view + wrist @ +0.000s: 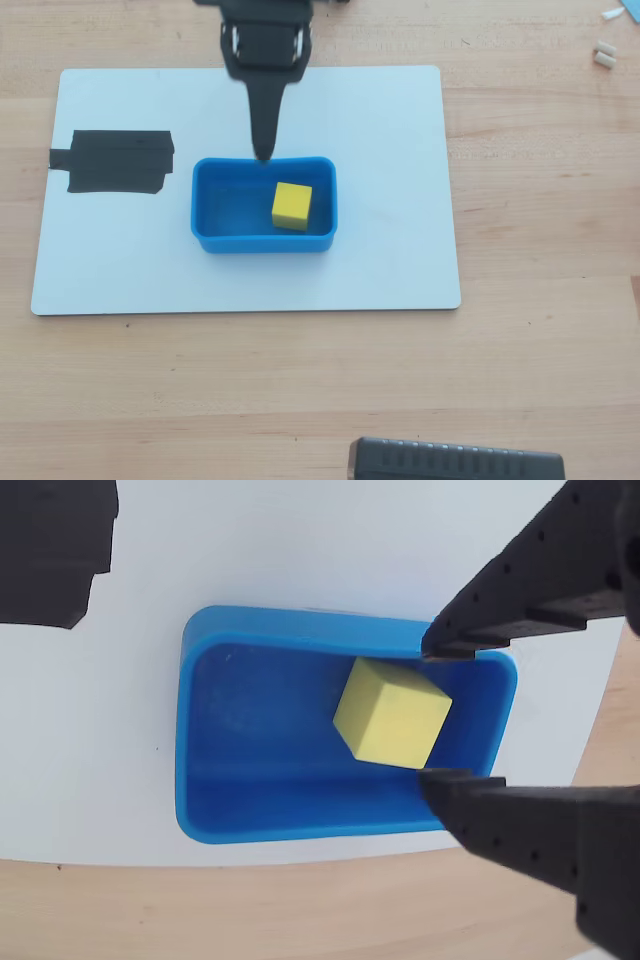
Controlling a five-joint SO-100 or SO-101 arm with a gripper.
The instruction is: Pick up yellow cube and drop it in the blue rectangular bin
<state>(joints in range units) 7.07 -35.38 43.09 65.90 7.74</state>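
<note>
Yellow cube is located inside the blue rectangular bin, resting on the bin floor in the right half of the bin as shown in the wrist view, and right of centre in the overhead view. No contact with the claw is seen. The claw is held open at a moderate width, empty, with one fingertip at the upper rim of the bin and the other at the lower rim in the wrist view. In the overhead view the claw is seen at the upper edge of the bin.

The cube is judged to be light and rigid, with plain matte faces that should offer fair grip; fragility is not expected. If it must be taken again, two opposite flat faces should be gripped, not edges or corners.

No long axis is present, all sides being equal. The cube is turned slightly against the bin walls, with one corner directed toward the lower left of the wrist view. The long axis of the bin runs left to right in both views.

The bin stands on a white board laid on the wooden tabletop.
</note>
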